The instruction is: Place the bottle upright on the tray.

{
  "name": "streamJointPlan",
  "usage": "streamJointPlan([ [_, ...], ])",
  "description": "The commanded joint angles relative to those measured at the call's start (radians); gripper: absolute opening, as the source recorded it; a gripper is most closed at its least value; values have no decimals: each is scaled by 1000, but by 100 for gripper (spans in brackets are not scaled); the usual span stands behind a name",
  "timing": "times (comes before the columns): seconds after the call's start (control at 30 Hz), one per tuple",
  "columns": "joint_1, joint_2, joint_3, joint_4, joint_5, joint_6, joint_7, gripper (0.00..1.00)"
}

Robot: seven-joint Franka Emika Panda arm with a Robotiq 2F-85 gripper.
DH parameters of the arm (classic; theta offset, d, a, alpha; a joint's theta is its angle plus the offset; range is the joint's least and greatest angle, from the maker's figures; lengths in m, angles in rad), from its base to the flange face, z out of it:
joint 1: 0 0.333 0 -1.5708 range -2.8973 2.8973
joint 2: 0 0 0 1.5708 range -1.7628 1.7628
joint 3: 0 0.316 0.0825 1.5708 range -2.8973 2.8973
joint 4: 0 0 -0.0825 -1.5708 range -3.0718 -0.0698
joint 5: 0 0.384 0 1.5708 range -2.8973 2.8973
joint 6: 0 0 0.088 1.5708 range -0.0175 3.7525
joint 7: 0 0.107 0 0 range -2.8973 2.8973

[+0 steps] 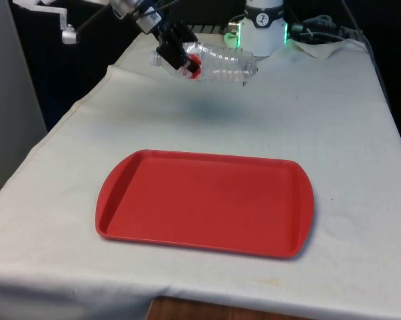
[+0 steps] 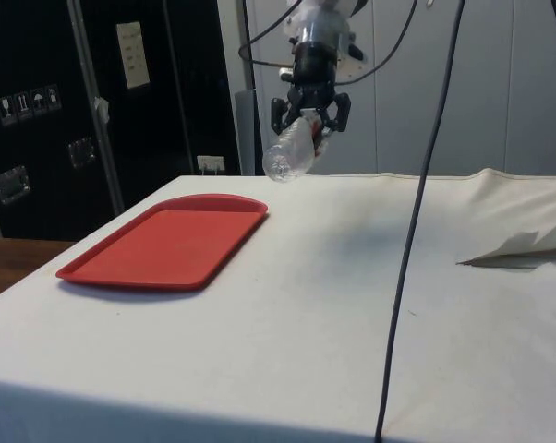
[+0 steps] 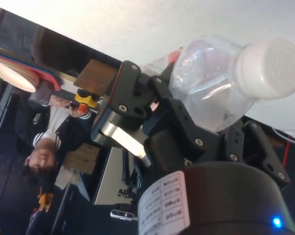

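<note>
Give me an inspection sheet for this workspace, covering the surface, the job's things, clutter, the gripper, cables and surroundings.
Surface: table under a white cloth, wrinkled along its edges.
Job's things: clear plastic bottle with a white cap, lying roughly level in the air above the cloth, beyond the tray; flat red plastic tray, nothing on it.
Clutter: crumpled fold of white cloth at the table's edge in the side view.
Gripper: black two-finger gripper, shut on the bottle near its neck.
Cables: black cable hanging down across the side view.
Surroundings: dark cabinets behind the table; a person in the wrist view.
</note>
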Motion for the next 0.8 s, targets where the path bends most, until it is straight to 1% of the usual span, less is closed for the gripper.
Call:
streamJointPlan([
  [0.0,12,-10,-7,-5,-9,21,14,33],
  [0.1,13,-18,-3,-5,-21,31,28,33],
  [0.13,1,-11,5,0,-15,14,18,33],
  [0.17,14,-21,-1,-4,-25,34,33,33],
  [0.33,15,-37,7,-1,-54,51,65,33],
  [0.37,3,-29,13,3,-46,31,51,33],
  [0.4,15,-40,9,-1,-59,55,71,33],
  [0.67,15,-64,26,2,-101,80,119,33],
  [0.7,4,-57,32,7,-94,62,108,33],
  [0.73,16,-67,28,3,-106,83,125,33],
  [0.77,16,-69,29,4,-112,85,131,33],
])
